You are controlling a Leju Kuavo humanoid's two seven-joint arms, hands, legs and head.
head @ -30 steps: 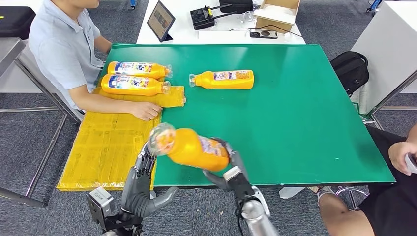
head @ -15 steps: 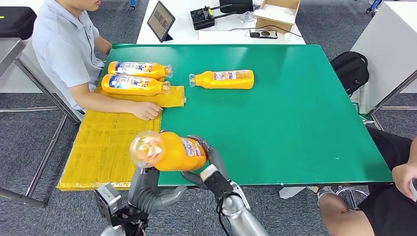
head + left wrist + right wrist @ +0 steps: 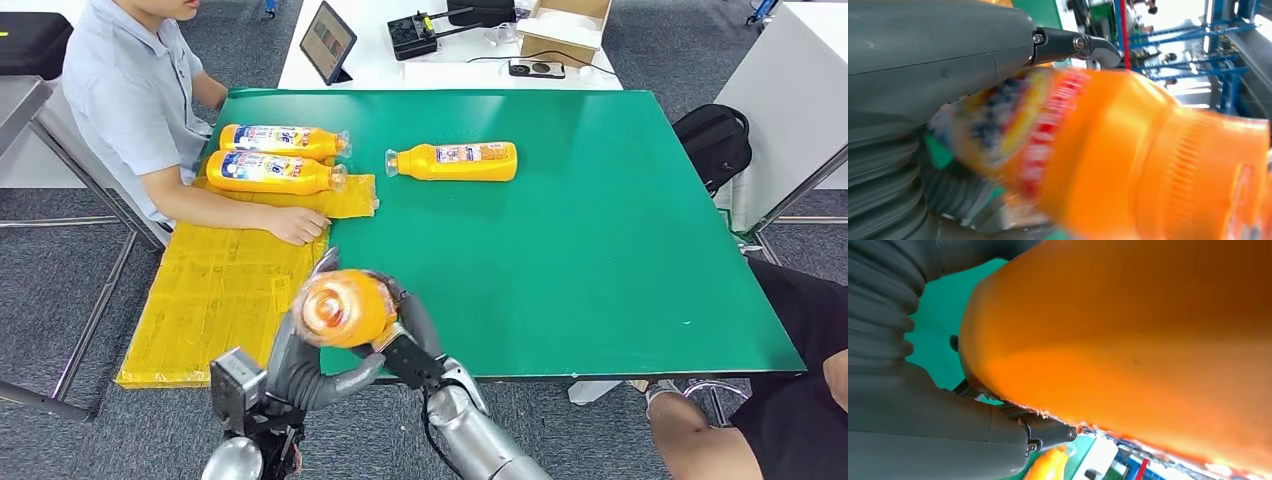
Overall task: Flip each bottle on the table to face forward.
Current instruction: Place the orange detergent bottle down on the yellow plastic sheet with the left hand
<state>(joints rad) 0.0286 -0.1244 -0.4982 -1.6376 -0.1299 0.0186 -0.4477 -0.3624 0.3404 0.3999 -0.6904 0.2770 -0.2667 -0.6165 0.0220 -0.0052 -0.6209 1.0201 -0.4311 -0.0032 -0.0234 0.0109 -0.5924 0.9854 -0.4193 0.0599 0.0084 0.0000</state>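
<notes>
Aloft, bottle [image 3: 341,308] between both hands [image 3: 300,345] [image 3: 405,335]

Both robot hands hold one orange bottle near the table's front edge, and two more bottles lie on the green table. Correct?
Not quite: the head view shows three more bottles lying there. Both hands do hold the orange bottle.

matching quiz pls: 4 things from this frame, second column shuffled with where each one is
Things:
1. held bottle
2. lone bottle
3. tablet
4. black backpack

Places:
A. on the floor beside the green table
B. lying alone on the green table
C. between the left hand and right hand, off the table
D. propped on the white table behind

Pairs: 1-C, 2-B, 3-D, 4-A
</notes>
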